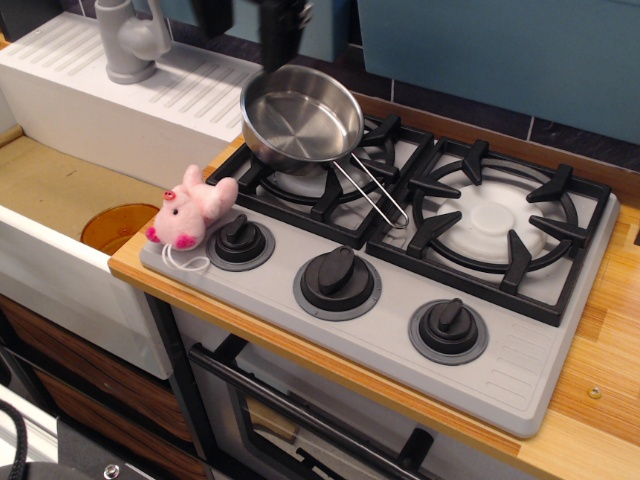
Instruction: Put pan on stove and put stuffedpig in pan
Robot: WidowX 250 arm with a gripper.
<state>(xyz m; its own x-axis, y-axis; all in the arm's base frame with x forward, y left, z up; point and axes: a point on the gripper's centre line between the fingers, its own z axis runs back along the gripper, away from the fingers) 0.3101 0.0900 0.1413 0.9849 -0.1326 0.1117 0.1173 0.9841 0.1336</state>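
The shiny steel pan (300, 118) rests a little tilted on the back-left part of the left burner grate (330, 170) of the grey stove (520, 370). Its wire loop handle (372, 192) points toward the front right. The pink stuffedpig (190, 211) lies on the stove's front-left corner, against the left knob (241, 241), with its white string trailing forward. My gripper (247, 22) hangs at the top edge, just above the pan's back rim. Its two dark fingers (281, 30) are spread apart and hold nothing.
A white sink (60, 200) with an orange bowl (118, 226) and a grey faucet (130, 40) lies left of the stove. The right burner grate (495, 225) is bare. Two more knobs (338, 280) sit along the front. A wooden counter (600, 400) borders the stove.
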